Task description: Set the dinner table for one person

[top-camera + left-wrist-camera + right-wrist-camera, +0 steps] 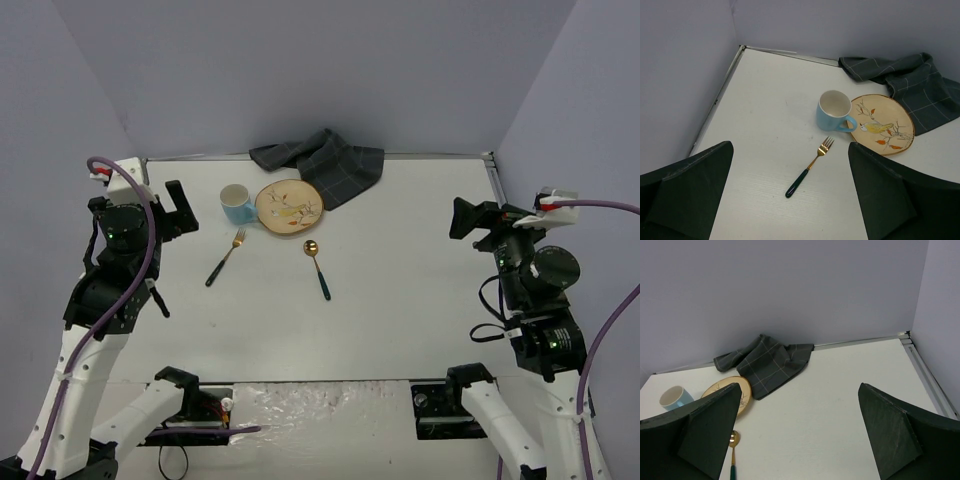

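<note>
While my left gripper [790, 146] and right gripper [800, 387] hang with fingers spread, empty, ready to pick, the blue mug [237, 205], bird plate [290, 207], fork [225, 258] and spoon [318, 268] cluster upper-centre on the dinner table [400, 300], with the checked cloth [325, 160] crumpled behind.

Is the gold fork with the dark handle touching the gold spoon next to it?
Apart. The top view shows bare white tabletop between the dark-handled gold fork and the dark-handled gold spoon.
</note>
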{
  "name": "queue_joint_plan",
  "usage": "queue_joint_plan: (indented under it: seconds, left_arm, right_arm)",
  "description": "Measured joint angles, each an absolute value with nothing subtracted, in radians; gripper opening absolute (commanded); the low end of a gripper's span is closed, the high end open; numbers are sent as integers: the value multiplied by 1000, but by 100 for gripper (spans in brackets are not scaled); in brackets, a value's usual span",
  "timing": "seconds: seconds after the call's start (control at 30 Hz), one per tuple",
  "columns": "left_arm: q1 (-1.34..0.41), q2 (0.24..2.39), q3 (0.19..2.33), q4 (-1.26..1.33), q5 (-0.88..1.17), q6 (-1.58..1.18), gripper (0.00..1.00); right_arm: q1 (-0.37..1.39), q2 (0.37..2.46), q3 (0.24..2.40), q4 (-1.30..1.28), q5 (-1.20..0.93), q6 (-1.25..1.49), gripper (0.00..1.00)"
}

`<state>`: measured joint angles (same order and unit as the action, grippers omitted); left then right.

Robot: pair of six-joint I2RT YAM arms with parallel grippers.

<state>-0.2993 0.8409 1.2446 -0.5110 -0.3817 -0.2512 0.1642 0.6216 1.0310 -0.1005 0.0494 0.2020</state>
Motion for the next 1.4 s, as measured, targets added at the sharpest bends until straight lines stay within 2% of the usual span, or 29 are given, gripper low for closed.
queue_joint_plan:
  seconds: [0.27,0.4,0.77,1.07,1.27,1.4]
  left_arm:
    - [-299,884,1244,-535,-339,-263,97]
    - [-299,926,1217,-531,-293,-273,97]
    - [-299,997,1083,-450,-218,-293,97]
    - [-299,940,1015,-425,-233,-292,97]
    - [-299,916,1015,-417,-258,-284,97]
    - [-299,921,1015,-417,-268,-278,97]
  right_arm:
    - [164,634,993,-95,49,276,100]
    - [164,718,973,-90,40,346,100]
    - [165,1285,983,75,-31,495,100]
    - [205,1805,1307,208,-16,523,98]
    - [224,2051,1494,272,1,514,92]
    - [224,2167,1557,297,0,527,91]
